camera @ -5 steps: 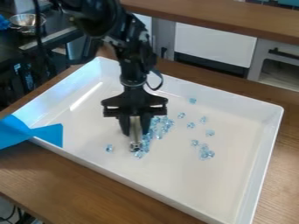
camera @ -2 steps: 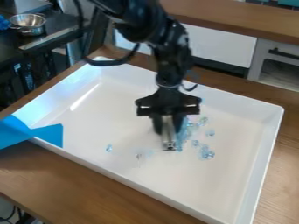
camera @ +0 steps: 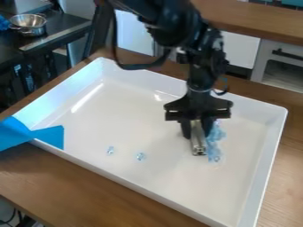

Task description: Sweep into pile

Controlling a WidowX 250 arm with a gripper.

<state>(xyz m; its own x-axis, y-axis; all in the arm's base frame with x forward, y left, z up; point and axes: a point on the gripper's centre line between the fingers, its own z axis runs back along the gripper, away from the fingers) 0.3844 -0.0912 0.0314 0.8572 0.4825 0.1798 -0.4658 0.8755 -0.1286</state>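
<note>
Black two-finger gripper [camera: 197,129]: clamped on silver metal bar [camera: 197,142].
Translucent pale-blue pieces [camera: 215,142]: bunched beside it, three o'clock in white rectangular tray [camera: 177,186].
Two strays [camera: 141,156]: seven-to-eight o'clock.
Stroke: we should sweep slowly, bar low.

A black, jointed arm with a looping black cable.

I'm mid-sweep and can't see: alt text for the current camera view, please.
A black two-finger gripper holds a silver metal bar pointing down in a white rectangular tray, beside a cluster of small, clear pale-blue beads. Two stray beads lie apart from it, farther left in the picture. The tray sits on a brown wooden table.
</note>
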